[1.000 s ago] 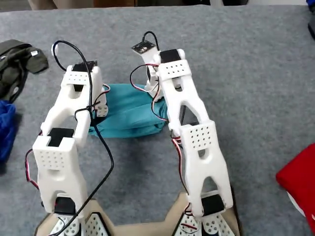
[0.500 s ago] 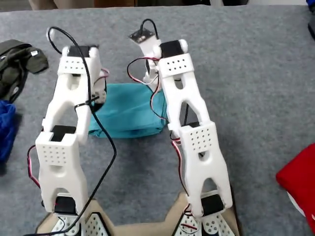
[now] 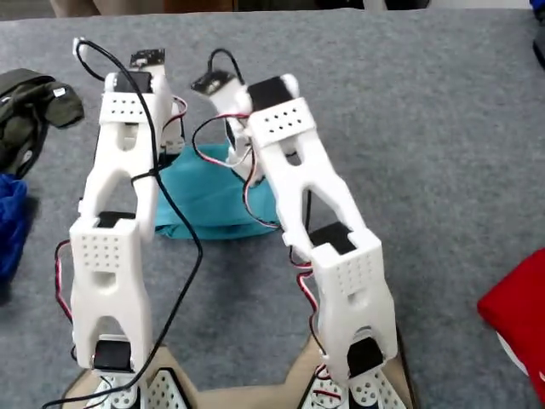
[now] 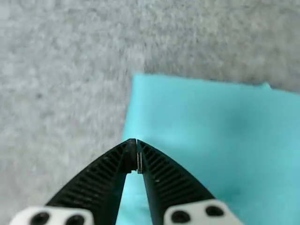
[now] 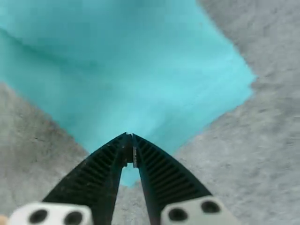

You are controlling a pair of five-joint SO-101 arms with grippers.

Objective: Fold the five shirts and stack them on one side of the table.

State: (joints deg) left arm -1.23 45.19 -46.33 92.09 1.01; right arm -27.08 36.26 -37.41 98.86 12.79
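A teal shirt (image 3: 209, 198) lies folded into a rectangle on the grey table between my two arms. In the left wrist view my left gripper (image 4: 136, 151) is shut, with its tips over a side edge of the teal shirt (image 4: 211, 140) near a corner and no cloth between them. My right gripper (image 5: 130, 142) is also shut with nothing pinched, and it hovers over the teal shirt (image 5: 131, 65) close to an edge. In the high view both wrists stand over the shirt's far edge, the left wrist (image 3: 136, 106) and the right wrist (image 3: 272, 115).
A dark olive garment (image 3: 30, 111) lies bunched at the far left, with a blue garment (image 3: 10, 223) below it at the left edge. A red garment (image 3: 518, 317) sits at the right edge. The grey table (image 3: 426, 153) is bare on the right and far side.
The left arm stretched toward the far side of the table. The right arm swung left over the teal shirt. The shirt stayed flat.
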